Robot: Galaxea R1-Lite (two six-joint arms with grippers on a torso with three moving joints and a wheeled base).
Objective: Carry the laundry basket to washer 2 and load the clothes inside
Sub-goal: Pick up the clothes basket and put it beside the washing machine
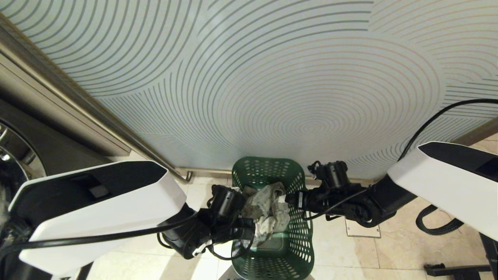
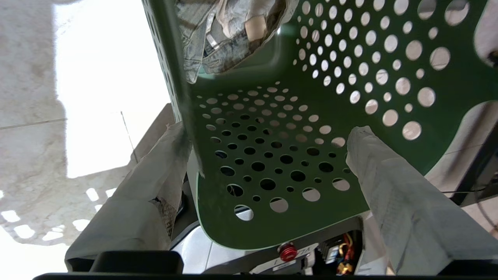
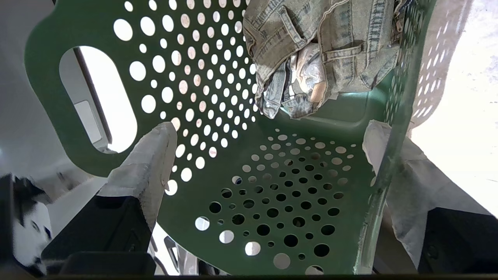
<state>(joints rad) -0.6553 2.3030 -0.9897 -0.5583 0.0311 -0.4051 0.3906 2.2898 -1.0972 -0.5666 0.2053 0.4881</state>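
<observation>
Basket first: one dark green perforated plastic laundry basket [image 1: 272, 217] stands upright on the pale marble-look floor tiles [image 1: 389, 252], its open mouth facing up and its long axis running from the robot toward the blue-grey wall with curved stripes [image 1: 272, 77] just beyond its far end. Inside it lies one crumpled bundle of grey-beige washed-denim clothes [image 1: 266, 212], resting on the basket's bottom.

Two grippers flank the basket. On its left side, the left gripper [image 1: 249, 229] is spread wide, one taped finger [image 2: 155, 182] outside the wall and the other inside; the rim sits in the gap, ungripped. On the basket's right side, the right gripper [image 1: 291, 200] is likewise spread and clamps nothing, straddling that wall with one finger [image 3: 148, 163] inside.

Only the head view shows the wall, both white arm shells and, far left of the basket, a dark grey machine with a chrome-rimmed round door [image 1: 15, 155]; its label cannot be seen. The right wrist view shows one oval handle slot [image 3: 97, 97] in the basket's wall and the belt loops on the clothes [image 3: 323, 54]. Only the left wrist view shows a small red knob [image 2: 288, 252] below the basket's near end.
</observation>
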